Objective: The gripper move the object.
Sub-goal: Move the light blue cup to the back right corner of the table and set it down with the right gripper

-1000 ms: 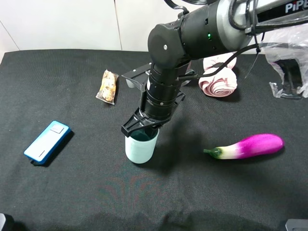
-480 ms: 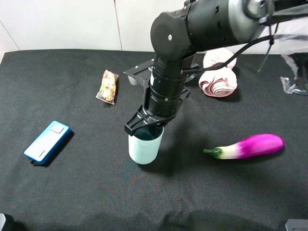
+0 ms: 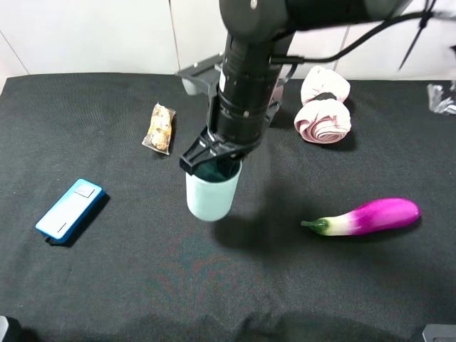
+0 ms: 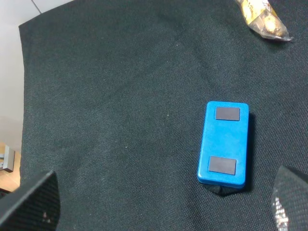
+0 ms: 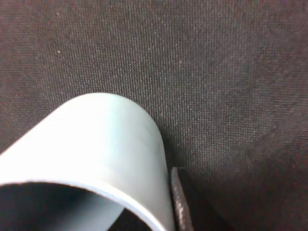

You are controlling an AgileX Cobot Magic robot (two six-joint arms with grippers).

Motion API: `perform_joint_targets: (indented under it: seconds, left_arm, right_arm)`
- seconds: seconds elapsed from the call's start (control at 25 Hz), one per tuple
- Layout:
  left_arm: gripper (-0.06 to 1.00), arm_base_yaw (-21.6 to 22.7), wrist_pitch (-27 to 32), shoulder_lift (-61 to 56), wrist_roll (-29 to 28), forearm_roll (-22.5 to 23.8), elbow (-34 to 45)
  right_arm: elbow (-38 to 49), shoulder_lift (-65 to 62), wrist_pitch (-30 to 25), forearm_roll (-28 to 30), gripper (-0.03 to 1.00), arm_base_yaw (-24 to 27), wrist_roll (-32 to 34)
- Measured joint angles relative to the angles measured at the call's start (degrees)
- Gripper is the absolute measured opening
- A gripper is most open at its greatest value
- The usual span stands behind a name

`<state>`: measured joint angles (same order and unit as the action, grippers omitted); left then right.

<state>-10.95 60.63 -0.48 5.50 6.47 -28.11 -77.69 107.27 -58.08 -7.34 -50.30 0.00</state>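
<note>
Right now the right gripper (image 3: 214, 162) is clamped narrow on the rim of the cup (image 3: 210, 199), with one finger (image 5: 179, 202) against the outer wall. The cup is upright near the middle of the black cloth (image 3: 107, 285), with a snack pack (image 3: 159, 128) beyond it to the left and an eggplant (image 3: 367, 216) to its right. Its base is just off the cloth. A pink towel (image 3: 324, 117) lies farther back on the right. The left gripper (image 4: 161, 207) hovers near a blue box (image 4: 224, 143) at the cloth's left side, jaws spread wide.
</note>
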Motion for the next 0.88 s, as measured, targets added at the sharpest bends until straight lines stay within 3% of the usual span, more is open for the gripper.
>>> perform_joint_targets:
  seconds: [0.88]
  left_arm:
    - [0.93,0.0,0.0,0.0,0.0,0.0,0.0]
  right_arm:
    - [-10.75,-6.57,-11.74,2.06,0.0,11.47,0.0]
